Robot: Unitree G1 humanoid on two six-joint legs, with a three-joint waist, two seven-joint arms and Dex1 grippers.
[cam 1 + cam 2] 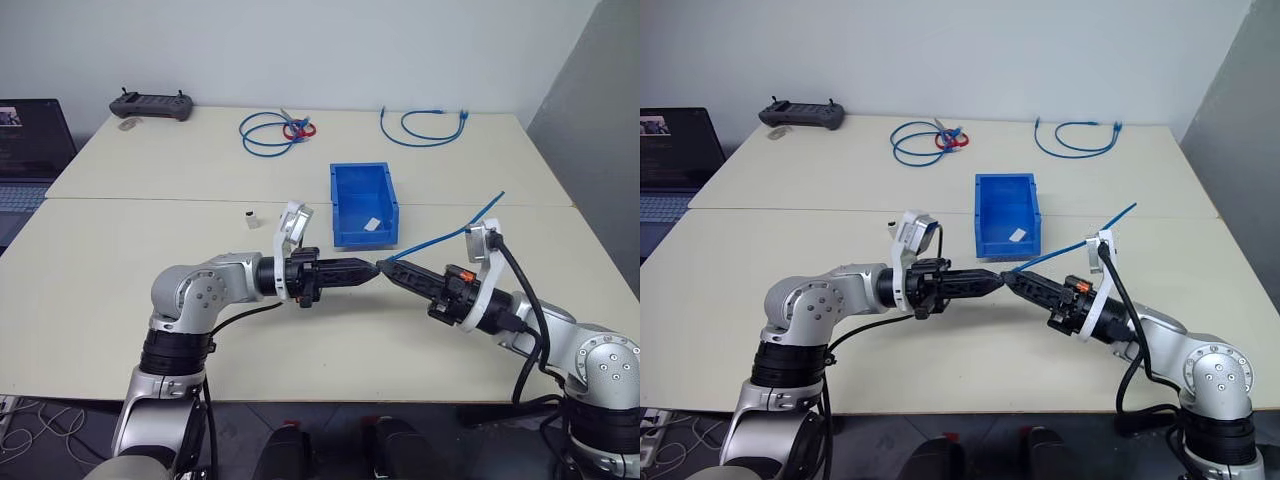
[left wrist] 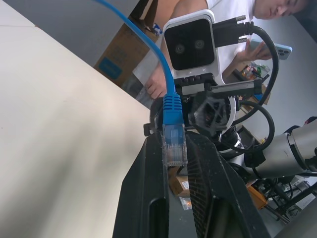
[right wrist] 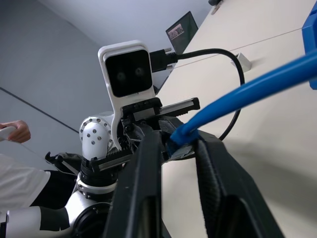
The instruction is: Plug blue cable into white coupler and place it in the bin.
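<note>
My two grippers meet tip to tip above the table's front middle. The blue cable (image 1: 452, 235) runs from that meeting point up and to the right, its free end in the air. Its clear plug (image 2: 174, 145) sits between the fingers of my left gripper (image 1: 371, 268), which is shut on it. My right gripper (image 1: 386, 267) is closing on the cable just behind the plug's blue boot (image 3: 179, 139). The white coupler (image 1: 249, 216) stands on the table beyond my left forearm, apart from both grippers. The bin (image 1: 339, 205) lies just beyond the grippers with a flat white piece (image 1: 372, 224) inside.
At the table's far side lie a coiled blue cable with a red loop (image 1: 272, 130), another looped blue cable (image 1: 425, 125) and a black controller (image 1: 152, 104). A laptop (image 1: 30, 150) sits at the far left. A person (image 2: 237, 15) stands off the table.
</note>
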